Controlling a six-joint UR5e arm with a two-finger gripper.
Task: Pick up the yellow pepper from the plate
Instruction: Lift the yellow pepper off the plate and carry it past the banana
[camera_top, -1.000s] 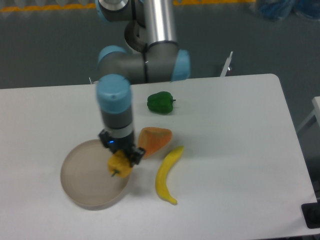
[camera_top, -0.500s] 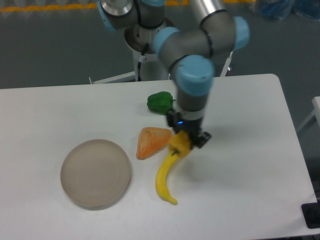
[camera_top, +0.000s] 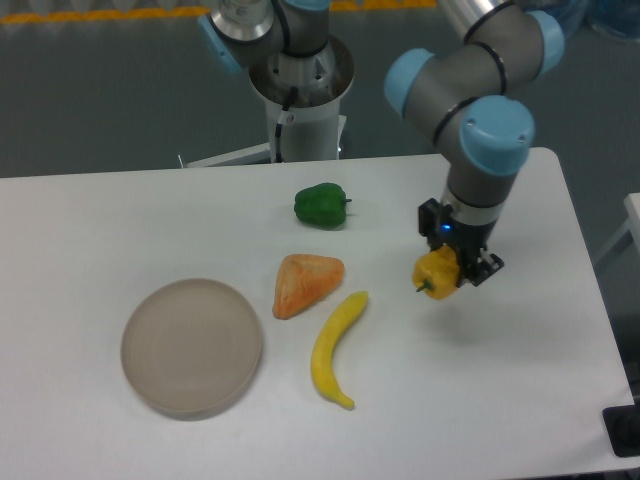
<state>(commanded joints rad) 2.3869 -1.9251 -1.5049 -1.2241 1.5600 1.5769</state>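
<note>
the gripper (camera_top: 452, 268) is hanging over the right part of the table (camera_top: 100, 220), toward its far edge, and its two fingers are clamping the yellow pepper (camera_top: 437, 273) between them. the pepper is sitting low in the grasp, bulging out toward the left and toward the near edge of the table, with its short dark stem pointing left and a little downward, so its long axis is lying tilted rather than upright. it looks to be riding clear of the tabletop, though the gap below it cannot be read for certain from this single view. the plate (camera_top: 191, 346) is lying well apart from the pepper, near the front left corner of the table, and nothing is sitting in it. between the plate and the gripper, the orange-peach piece (camera_top: 306, 283) and the banana (camera_top: 335, 349) are resting around the middle of the table, the banana's upper tip pointing toward the gripper side; the green pepper (camera_top: 321, 205) is lying nearer the far edge. judging from this, the pick looks done: the pepper is off the plate and in the grasp, and what any next move depends on is that off-centre, stem-left hold staying firm.
</note>
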